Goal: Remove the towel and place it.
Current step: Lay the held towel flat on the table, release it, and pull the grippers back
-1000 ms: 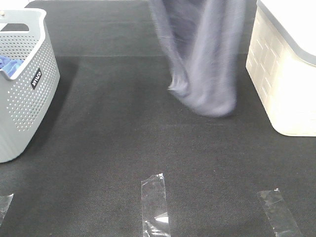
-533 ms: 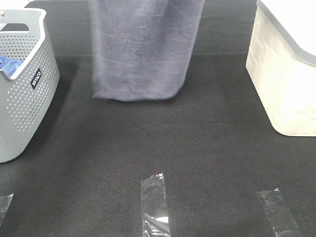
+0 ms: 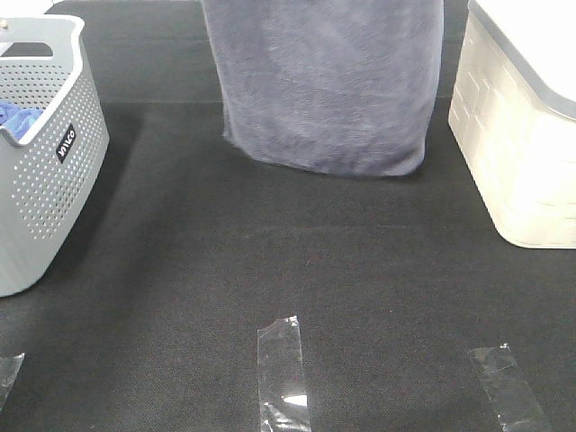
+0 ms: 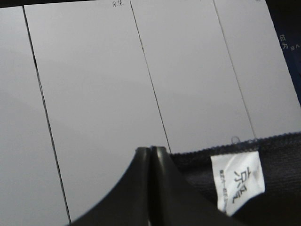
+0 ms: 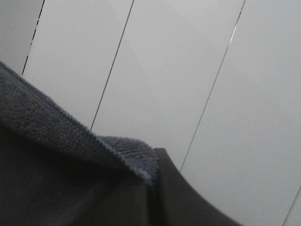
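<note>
Here, the left gripper [image 4: 151,155] and right gripper [image 5: 153,174] are pinching top corners of the towel [image 3: 328,85], hanging limp over the table [image 3: 270,270] between basket [image 3: 45,180] and bin [image 3: 522,135]; soft and light, it is likely handling best by its hems.

Light falls evenly from above on the black mat [image 3: 180,288], flat and soft, neither harsh nor dim. The grey basket [image 3: 45,180] at the left throws a faint, diffuse shadow rightward onto the mat. The white bin [image 3: 517,162] at the right is nearly blown out along its top. A small bright glint sits on the near tape strip [image 3: 283,369]. The hanging towel [image 3: 333,90] looks slightly soft, its pile smeared. From my wrists, the wall panels [image 4: 94,94] are bright and plain, while my left gripper [image 4: 150,150] and right gripper [image 5: 153,181] sit close to the lens as dark, blurred shapes. The right wrist view is dimmer, its towel edge shaded.
</note>
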